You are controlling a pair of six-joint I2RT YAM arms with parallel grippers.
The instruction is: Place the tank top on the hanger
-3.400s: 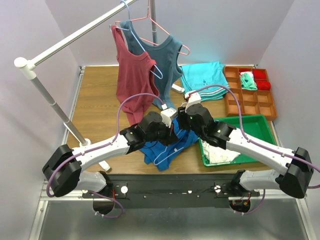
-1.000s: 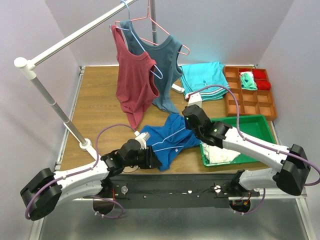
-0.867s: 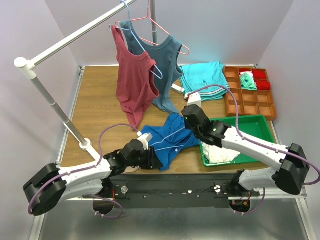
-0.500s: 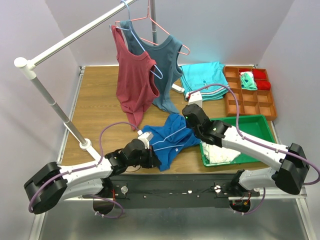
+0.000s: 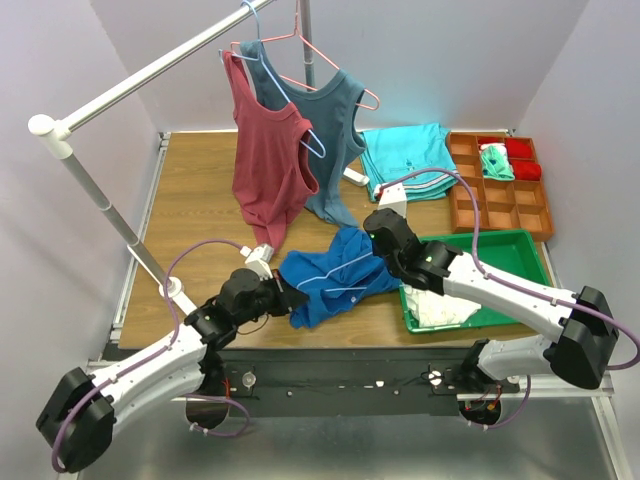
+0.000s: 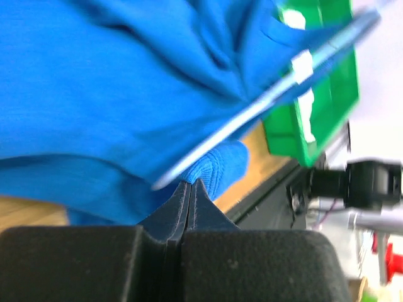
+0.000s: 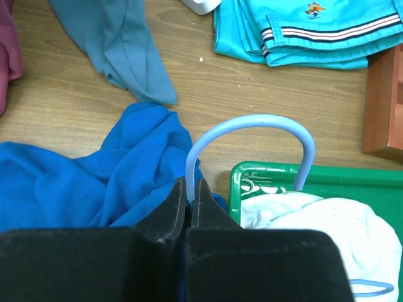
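Observation:
The royal-blue tank top (image 5: 335,278) lies bunched on the table's near middle, with the light-blue hanger (image 5: 338,281) threaded through it. My left gripper (image 5: 291,297) is shut on the tank top's ribbed left edge (image 6: 217,165); in the left wrist view the hanger wire (image 6: 271,97) crosses the fabric above. My right gripper (image 7: 191,189) is shut on the stem of the hanger's hook (image 7: 252,123), at the tank top's right end (image 7: 94,182). In the top view that gripper (image 5: 375,252) sits beside the green bin.
A green bin (image 5: 510,250) with white cloth (image 7: 302,220) stands right of the tank top. Folded teal clothes (image 5: 405,160) and an orange compartment tray (image 5: 505,185) are at the back right. A maroon top (image 5: 265,160) and a teal-grey top (image 5: 325,130) hang from the white rack (image 5: 150,70).
My left gripper has shut on the tank top's edge and drawn back to the left, stretching the fabric along the hanger. The right gripper has shut on the hook.

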